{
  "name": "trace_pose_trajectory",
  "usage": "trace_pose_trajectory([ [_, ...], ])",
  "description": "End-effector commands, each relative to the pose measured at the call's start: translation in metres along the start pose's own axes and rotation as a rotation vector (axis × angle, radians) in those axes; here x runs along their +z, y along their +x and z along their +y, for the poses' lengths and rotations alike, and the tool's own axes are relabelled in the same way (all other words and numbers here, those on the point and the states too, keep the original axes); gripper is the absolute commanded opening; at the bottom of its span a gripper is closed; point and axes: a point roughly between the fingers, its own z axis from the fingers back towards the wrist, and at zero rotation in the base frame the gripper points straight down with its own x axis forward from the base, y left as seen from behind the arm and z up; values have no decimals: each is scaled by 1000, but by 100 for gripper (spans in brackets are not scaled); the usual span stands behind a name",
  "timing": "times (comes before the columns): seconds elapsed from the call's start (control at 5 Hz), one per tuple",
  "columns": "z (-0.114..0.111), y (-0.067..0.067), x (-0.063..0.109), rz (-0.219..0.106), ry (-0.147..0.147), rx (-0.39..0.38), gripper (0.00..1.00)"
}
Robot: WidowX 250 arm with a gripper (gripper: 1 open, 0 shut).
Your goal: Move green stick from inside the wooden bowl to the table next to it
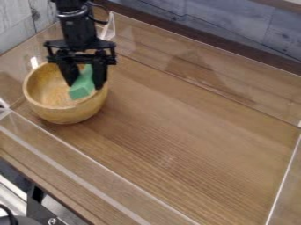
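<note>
There was a single view here, and it looked down on the table (188,123) from high up, off the near edge and a little to the right side, angled toward the far left corner. The wood grain ran diagonally across the shot, so the camera sat skewed to the table's edges. It stood at middling range: most of the tabletop fit in, with the clear border wall (141,198) cutting across the bottom. The wooden bowl (65,95) and the gripper (80,68) sat near the left edge, the arm cropped by the top.
</note>
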Motion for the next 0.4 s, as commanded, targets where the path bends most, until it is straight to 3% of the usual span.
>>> trace_pose_trajectory([
  [0.0, -22, 0, 19, -59, -4, -15, 0],
  [0.2, -57, -6, 13, -49, -13, -54, 0],
])
